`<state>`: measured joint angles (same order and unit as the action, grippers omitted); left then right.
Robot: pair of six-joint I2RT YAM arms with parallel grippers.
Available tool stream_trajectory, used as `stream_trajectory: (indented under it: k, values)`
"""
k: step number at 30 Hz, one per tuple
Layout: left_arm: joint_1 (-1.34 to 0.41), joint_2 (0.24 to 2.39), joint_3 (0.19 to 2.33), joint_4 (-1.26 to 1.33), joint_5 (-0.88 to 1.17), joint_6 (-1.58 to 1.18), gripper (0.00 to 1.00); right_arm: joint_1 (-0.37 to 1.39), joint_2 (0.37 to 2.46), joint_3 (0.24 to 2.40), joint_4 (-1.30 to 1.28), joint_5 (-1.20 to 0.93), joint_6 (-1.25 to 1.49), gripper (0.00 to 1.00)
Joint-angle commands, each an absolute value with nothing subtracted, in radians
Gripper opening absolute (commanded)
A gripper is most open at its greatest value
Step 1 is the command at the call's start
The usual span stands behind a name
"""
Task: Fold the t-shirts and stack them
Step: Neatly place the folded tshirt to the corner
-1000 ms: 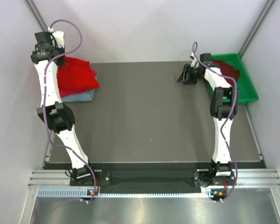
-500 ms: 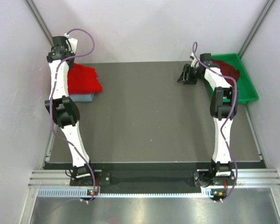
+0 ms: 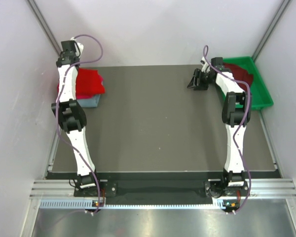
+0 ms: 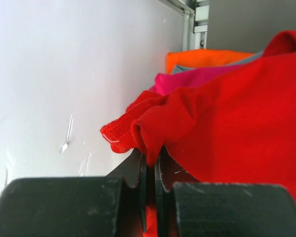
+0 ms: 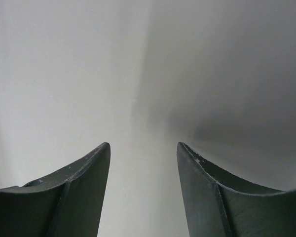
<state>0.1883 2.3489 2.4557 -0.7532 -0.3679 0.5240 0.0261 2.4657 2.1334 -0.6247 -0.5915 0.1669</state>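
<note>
Fingers point(image 4: 133, 168) of the left gripper point(image 4: 149, 155) squeeze the red t-shirt point(image 3: 90, 82) at the upper left. At the upper right, the right gripper point(image 3: 196, 80) has its fingers apart, empty.

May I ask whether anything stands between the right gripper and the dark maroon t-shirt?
No loose object does. Between the right gripper and the dark maroon t-shirt lie only its own arm and the green tray's rim.

I see my left arm point(image 3: 82, 148) and right arm point(image 3: 233, 148) as white shells with black joints, a purple cable point(image 3: 101, 49) trailing each, and on the right gripper point(image 5: 143, 144) fingers point(image 5: 79, 192) like matte black wedges.
</note>
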Motion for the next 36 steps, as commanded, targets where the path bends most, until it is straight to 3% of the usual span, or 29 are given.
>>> stream_trajectory:
  k: [1, 29, 30, 32, 33, 36]
  values:
    - [0.176, 2.410, 2.467, -0.608, -0.469, 0.603, 0.00, 0.040, 2.468, 2.126, -0.600, -0.592, 0.160, 0.57]
    - [0.164, 2.638, 2.507, -0.286, -0.670, 0.741, 0.00, 0.064, 2.428, 2.088, -0.617, -0.555, 0.133, 0.57]
    - [0.164, 2.645, 2.508, -0.272, -0.684, 0.744, 0.03, 0.064, 2.428, 2.086, -0.617, -0.555, 0.133, 0.57]
    - [0.153, 2.646, 2.508, -0.230, -0.713, 0.750, 0.21, 0.066, 2.424, 2.085, -0.618, -0.557, 0.129, 0.57]
    - [0.150, 2.640, 2.508, -0.230, -0.735, 0.735, 0.38, 0.069, 2.422, 2.085, -0.617, -0.557, 0.129, 0.57]
    - [0.126, 2.597, 2.508, -0.229, -0.773, 0.701, 0.63, 0.069, 2.421, 2.082, -0.617, -0.555, 0.121, 0.57]
